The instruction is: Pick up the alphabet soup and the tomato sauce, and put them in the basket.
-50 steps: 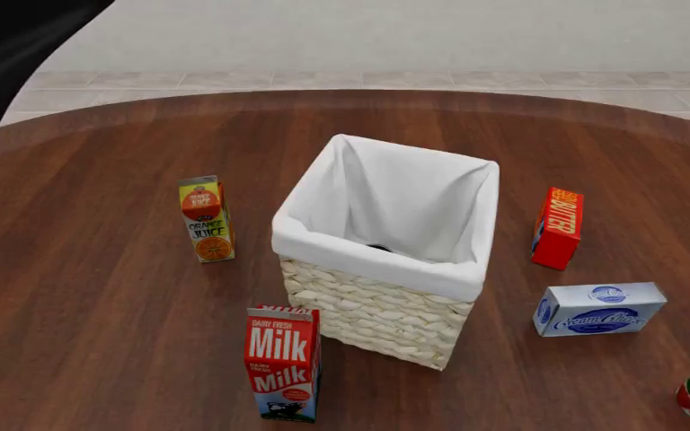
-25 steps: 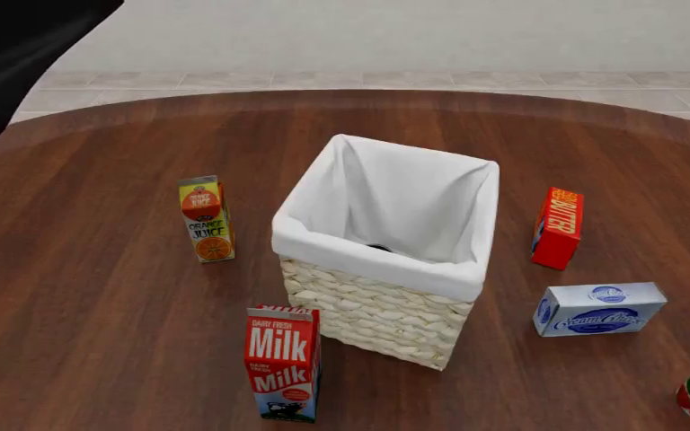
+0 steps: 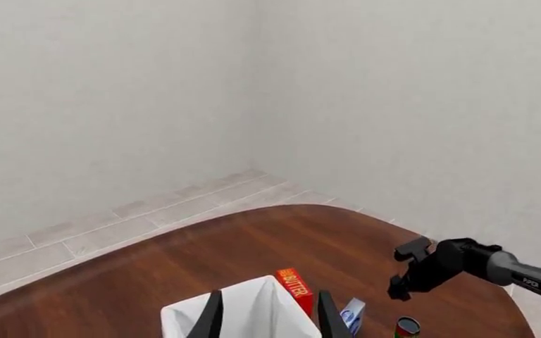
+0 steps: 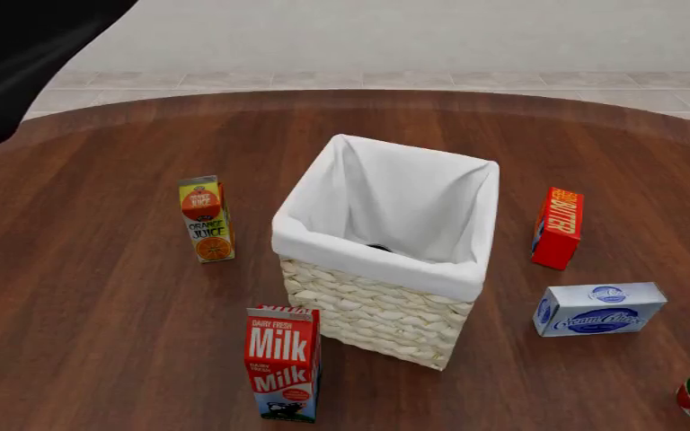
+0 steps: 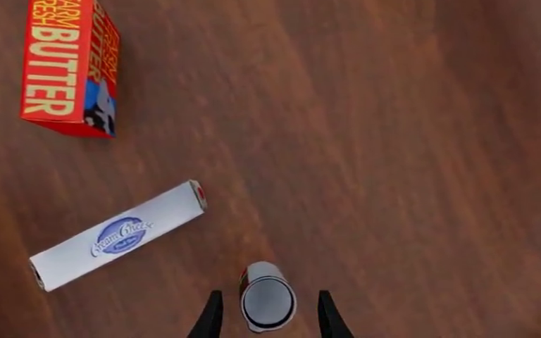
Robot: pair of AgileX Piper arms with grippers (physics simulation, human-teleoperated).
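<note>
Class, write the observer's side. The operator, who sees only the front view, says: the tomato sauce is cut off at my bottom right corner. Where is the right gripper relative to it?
Observer: In the right wrist view, the right gripper is open, and the tomato sauce shows between its fingers.
Operator: Is it down around the can?
Observer: No. The left wrist view shows it hanging above the can, with a gap.
Operator: And the left gripper?
Observer: The left gripper is open and empty, with the basket seen between its fingers.
</note>
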